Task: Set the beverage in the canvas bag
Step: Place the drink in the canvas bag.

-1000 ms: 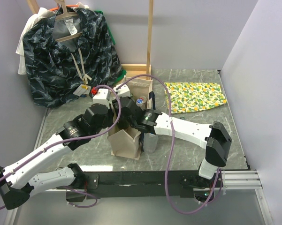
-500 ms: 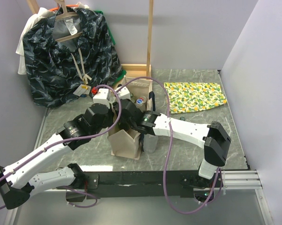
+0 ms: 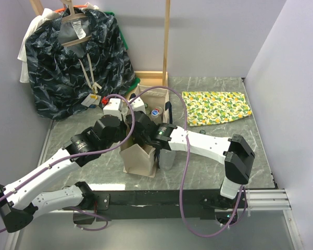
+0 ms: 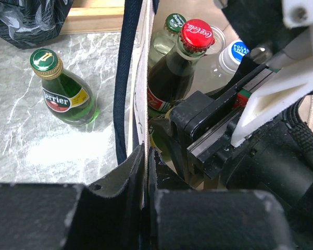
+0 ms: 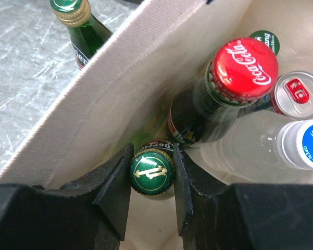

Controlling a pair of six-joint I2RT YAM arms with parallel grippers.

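Inside beige canvas bag (image 5: 120, 88), right tool (image 5: 152, 179) clamps green-capped glass bottle (image 5: 151, 171), left tool (image 4: 146, 172) pinches its wall.

R elbow (image 3: 238, 159): shifted left and slightly up-frame in top view, now nearer frame centre.
R forearm (image 3: 205, 145): swung left w/ the elbow; its white length sits further left than 1 s ago.
R wrist (image 3: 161, 135): nudged slightly down-frame, still over the bag (image 3: 138, 156) mouth at mid-frame.
Cable (image 3: 183, 104): purple loop right of centre pulled left and tighter.
Cloth (image 3: 218, 107): left edge, crossed by the cable before, now shows clear just beside it.
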